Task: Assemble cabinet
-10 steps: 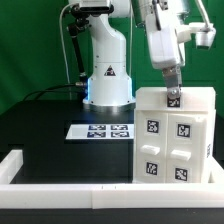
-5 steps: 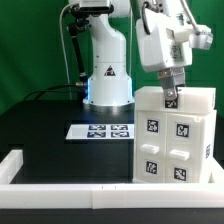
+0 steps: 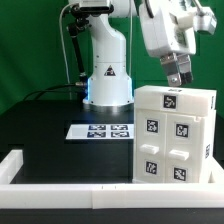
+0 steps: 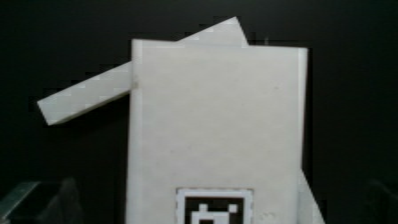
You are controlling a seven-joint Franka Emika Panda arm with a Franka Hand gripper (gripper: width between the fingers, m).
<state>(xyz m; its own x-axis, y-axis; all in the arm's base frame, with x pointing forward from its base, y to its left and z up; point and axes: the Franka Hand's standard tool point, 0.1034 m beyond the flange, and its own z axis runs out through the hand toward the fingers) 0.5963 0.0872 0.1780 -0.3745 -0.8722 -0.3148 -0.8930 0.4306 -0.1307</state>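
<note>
The cabinet (image 3: 175, 135) is a large white boxy body standing at the exterior view's right. It has tag markers on its front panels and one on its top. My gripper (image 3: 178, 72) hangs just above the top near its tag, clear of it, open and holding nothing. In the wrist view the cabinet's top (image 4: 214, 110) fills the middle, with its tag (image 4: 217, 207) between my faintly visible fingertips (image 4: 63, 200). The table's white rim shows slanted from beneath the body.
The marker board (image 3: 100, 130) lies flat on the black table, at the exterior view's left of the cabinet. The robot base (image 3: 107, 75) stands behind it. A low white rim (image 3: 60, 170) borders the table's front and left.
My gripper was down on the cabinet's top by the tag. It has lifted up and away to the exterior view's right. The cabinet has turned slightly.
</note>
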